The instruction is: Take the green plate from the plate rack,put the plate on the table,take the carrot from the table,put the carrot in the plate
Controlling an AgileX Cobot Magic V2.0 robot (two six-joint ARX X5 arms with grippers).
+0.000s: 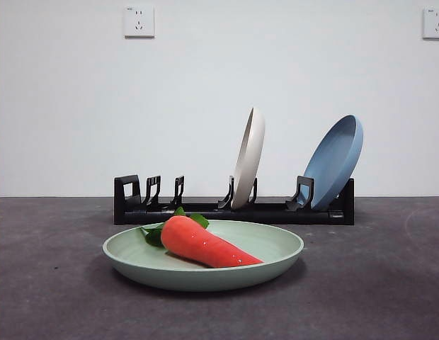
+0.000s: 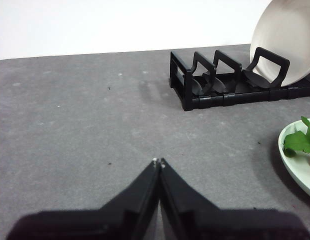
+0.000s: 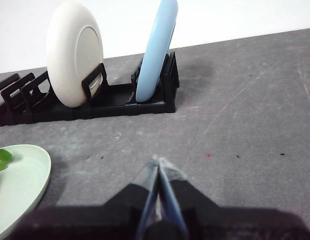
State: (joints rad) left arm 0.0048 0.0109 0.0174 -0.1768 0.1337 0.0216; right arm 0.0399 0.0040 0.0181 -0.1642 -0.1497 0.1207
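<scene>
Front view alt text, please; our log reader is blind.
A carrot lies in a green plate on the dark table, leaves at its far left end. Behind, a black plate rack holds a cream plate and a blue plate; no gripper shows.

Both wrist views crop the green plate [image 3: 20, 185], by more than half.

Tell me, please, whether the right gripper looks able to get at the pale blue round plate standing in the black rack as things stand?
Probably yes: the right gripper, jaws shut, faces the pale blue round plate across bare dark grey table; nothing stands between, though it must open first.
</scene>
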